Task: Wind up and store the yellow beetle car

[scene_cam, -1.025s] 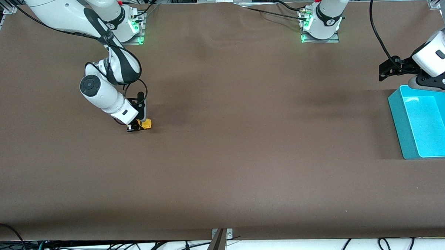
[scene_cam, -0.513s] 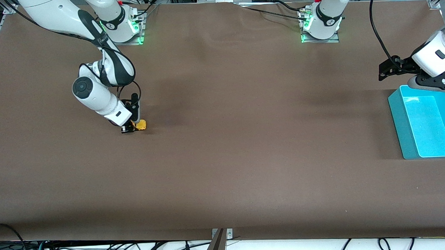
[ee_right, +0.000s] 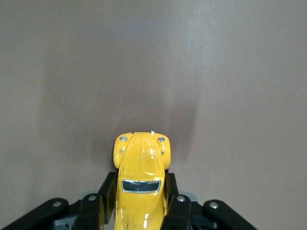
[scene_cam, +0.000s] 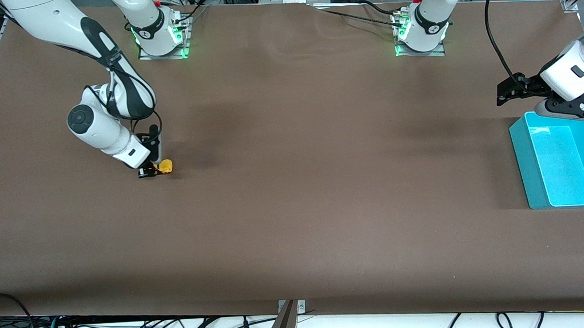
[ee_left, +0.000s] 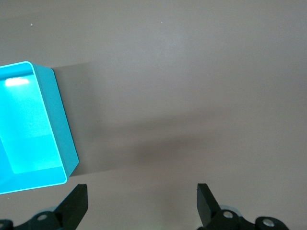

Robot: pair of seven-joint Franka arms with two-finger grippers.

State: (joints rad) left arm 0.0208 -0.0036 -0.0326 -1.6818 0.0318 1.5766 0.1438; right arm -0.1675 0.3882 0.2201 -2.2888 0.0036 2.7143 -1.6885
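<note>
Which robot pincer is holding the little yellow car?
The right pincer, shut on the yellow beetle car down at the table. The left pincer is open and empty, beside the blue bin.

1. The car (scene_cam: 165,166) is sitting low at the surface (scene_cam: 293,207) toward the right arm's end, clamped in the right gripper (scene_cam: 152,171).
2. The bin (scene_cam: 554,164) is lying at the left arm's end.
3. The left gripper (scene_cam: 505,92) is hanging spread beside the bin, waiting.
</note>
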